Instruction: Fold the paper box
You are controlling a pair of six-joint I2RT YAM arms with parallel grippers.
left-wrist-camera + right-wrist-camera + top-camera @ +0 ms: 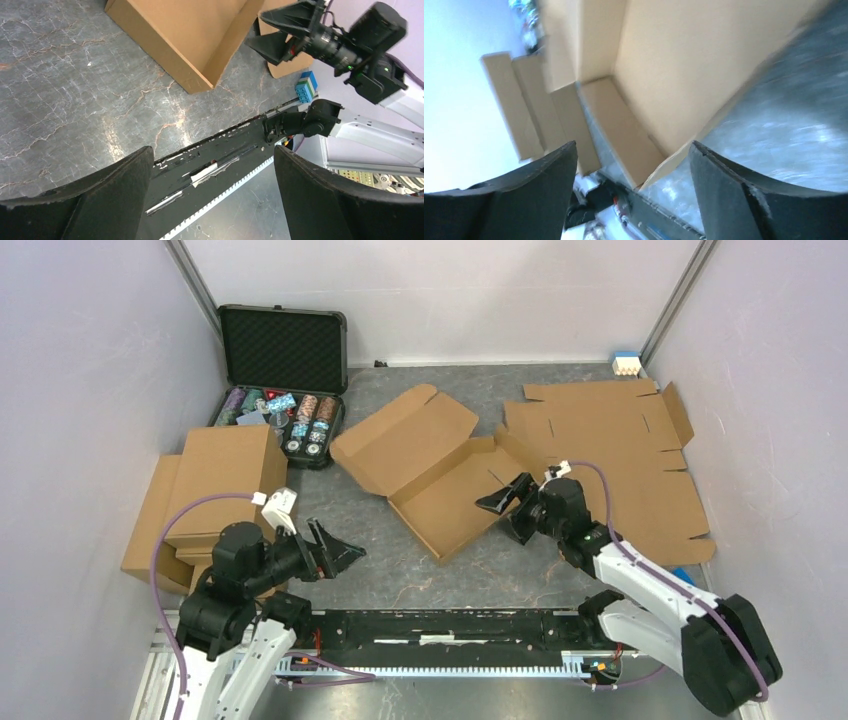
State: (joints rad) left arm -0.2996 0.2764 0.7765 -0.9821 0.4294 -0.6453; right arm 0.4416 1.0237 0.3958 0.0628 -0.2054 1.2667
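Note:
The paper box (440, 490) lies mid-table as a brown cardboard tray with raised walls, its lid (400, 435) laid open toward the far left. My right gripper (510, 515) is open at the tray's near right wall with nothing between its fingers. The right wrist view looks into the tray's inside (684, 65) past the open right gripper (634, 150). My left gripper (338, 552) is open and empty above the bare table, apart from the box's near left side. In the left wrist view the left gripper (212, 155) frames the base rail, with the box corner (200, 45) and the right gripper (277, 35) beyond.
Flat cardboard blanks (620, 460) are piled at the right. A stack of folded boxes (215, 480) stands at the left. A black case of poker chips (285, 380) lies open at the back left. Small blue blocks (306, 86) sit near the right arm's base.

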